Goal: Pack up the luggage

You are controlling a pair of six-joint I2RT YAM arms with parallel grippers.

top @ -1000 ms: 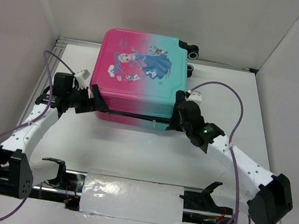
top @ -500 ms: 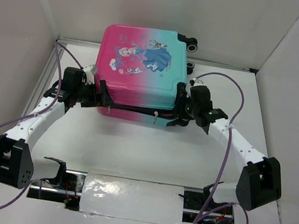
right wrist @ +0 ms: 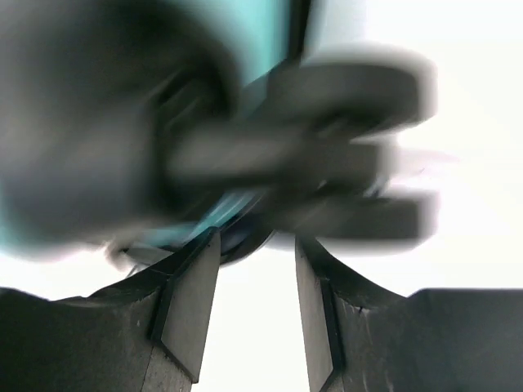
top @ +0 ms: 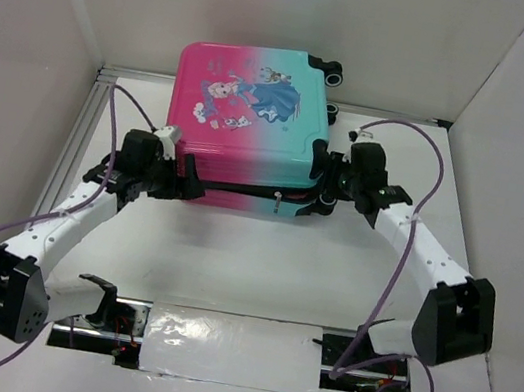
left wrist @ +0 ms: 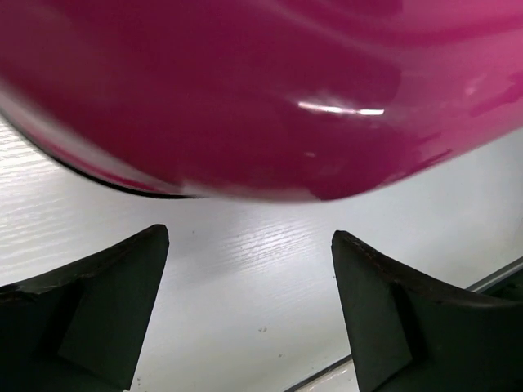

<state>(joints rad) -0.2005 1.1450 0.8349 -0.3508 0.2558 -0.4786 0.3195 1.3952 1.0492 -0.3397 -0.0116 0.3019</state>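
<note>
Suitcase [top: 249, 123]: picture side up, at middle of far edge of tabletop [top: 260, 267]. Left tool [left wrist: 245, 237]: spread wide, empty, at pink near-left corner. Right tool [right wrist: 257, 237]: narrowly apart, at teal wheeled side

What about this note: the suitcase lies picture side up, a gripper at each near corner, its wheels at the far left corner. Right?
Not quite. The wheels are at the far right corner of the suitcase, on its teal side, as the top view shows. The rest stands: picture side up, left gripper and right gripper at the near corners.
</note>
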